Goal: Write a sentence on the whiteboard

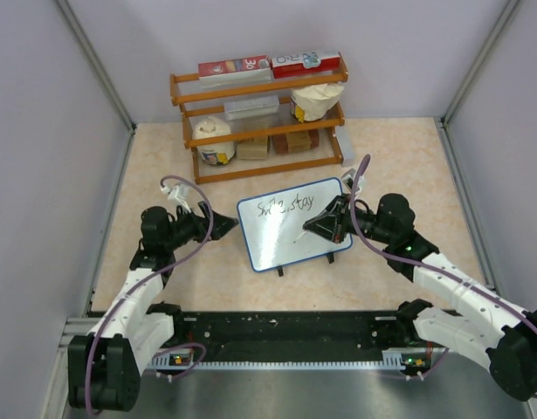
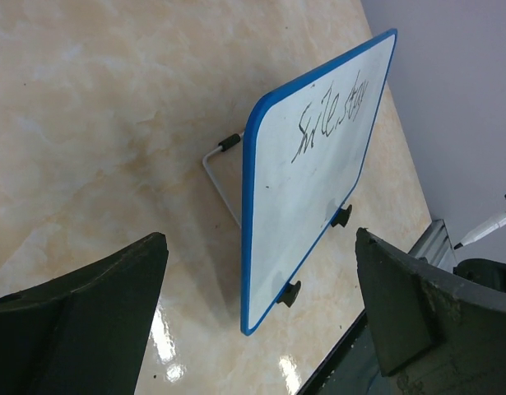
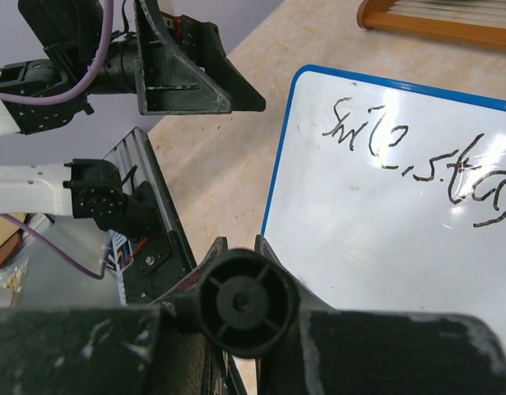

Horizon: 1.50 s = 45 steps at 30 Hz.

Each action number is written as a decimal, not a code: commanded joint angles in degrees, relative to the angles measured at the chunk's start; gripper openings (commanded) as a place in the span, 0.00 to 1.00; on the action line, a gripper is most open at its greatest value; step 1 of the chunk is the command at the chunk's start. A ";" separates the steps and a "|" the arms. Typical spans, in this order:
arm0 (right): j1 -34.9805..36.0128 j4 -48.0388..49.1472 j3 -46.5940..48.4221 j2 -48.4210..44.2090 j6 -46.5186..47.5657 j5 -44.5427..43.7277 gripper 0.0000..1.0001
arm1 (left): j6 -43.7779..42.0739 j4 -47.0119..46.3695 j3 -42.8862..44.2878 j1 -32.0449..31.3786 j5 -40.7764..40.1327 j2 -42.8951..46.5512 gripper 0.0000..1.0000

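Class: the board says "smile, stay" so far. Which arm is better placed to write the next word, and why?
Right. The right fingers clamp the marker, its tip in the air in front of the whiteboard below the writing. The left fingers are open and empty, beside the board's edge.

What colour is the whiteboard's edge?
The whiteboard frame is blue, clearest in the left wrist view.
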State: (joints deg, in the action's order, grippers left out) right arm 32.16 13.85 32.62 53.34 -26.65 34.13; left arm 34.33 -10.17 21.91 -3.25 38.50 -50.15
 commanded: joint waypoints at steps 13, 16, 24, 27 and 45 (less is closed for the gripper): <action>0.53 -0.14 1.83 0.71 3.01 -1.96 0.00 | -2.69 -16.63 -1.78 0.87 13.88 -10.84 0.99; 0.53 -0.05 1.74 0.71 3.19 -2.14 0.00 | -2.77 -18.39 -1.87 0.78 14.15 -11.98 0.99; 8.08 -4.27 5.08 1.76 7.67 -12.50 0.00 | -1.89 -25.07 -1.79 -0.18 16.43 -16.90 0.97; 9.58 -2.78 6.13 2.99 7.41 -13.56 0.00 | -3.21 -24.54 -0.91 -1.23 15.99 -19.19 0.95; 9.76 10.93 6.05 10.55 5.74 -17.78 0.00 | -2.24 -34.04 4.45 -9.41 18.89 -34.66 0.59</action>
State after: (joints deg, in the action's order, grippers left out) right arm 41.52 18.41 36.10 62.54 -21.02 17.56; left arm 33.01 -39.94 23.05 -11.00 55.02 -83.61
